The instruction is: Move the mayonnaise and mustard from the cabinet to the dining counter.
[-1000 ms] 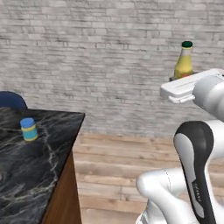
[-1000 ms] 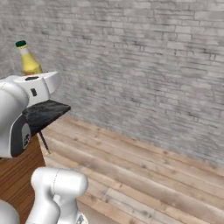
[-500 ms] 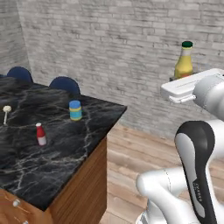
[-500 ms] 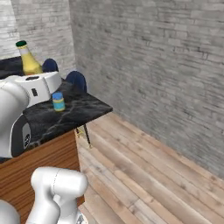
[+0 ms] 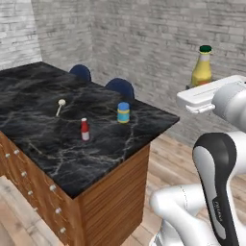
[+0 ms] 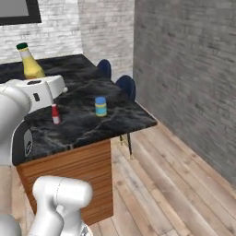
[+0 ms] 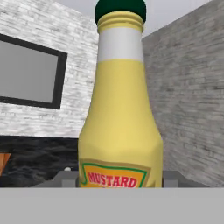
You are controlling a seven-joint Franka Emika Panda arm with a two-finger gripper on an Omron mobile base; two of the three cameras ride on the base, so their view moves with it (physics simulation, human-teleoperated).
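Note:
The mustard (image 5: 202, 67) (image 6: 30, 64), a yellow bottle with a dark green cap, stands upright above my white hand (image 5: 206, 93). Close up in the hand view, the mustard (image 7: 120, 131) sits between the grey fingers (image 7: 64, 178), so my gripper (image 7: 119, 179) is shut on it. The mayonnaise (image 5: 123, 113) (image 6: 100, 106), a squat jar with a blue lid, stands on the dining counter (image 5: 48, 139) (image 6: 83, 126) near its corner, apart from the gripper. The cabinet is out of view.
A slim red bottle (image 5: 85, 129) (image 6: 56, 114) and a small white stick-like thing (image 5: 61, 102) also rest on the marble top. Two blue chairs (image 5: 120, 88) (image 5: 80, 72) stand behind the counter by the brick wall. Wooden floor lies open to the right (image 6: 175, 175).
The whole picture has swung as the base moved. The counter has swung to the right and into fuller view. The mustard stays in the gripper at the same place relative to the hand.

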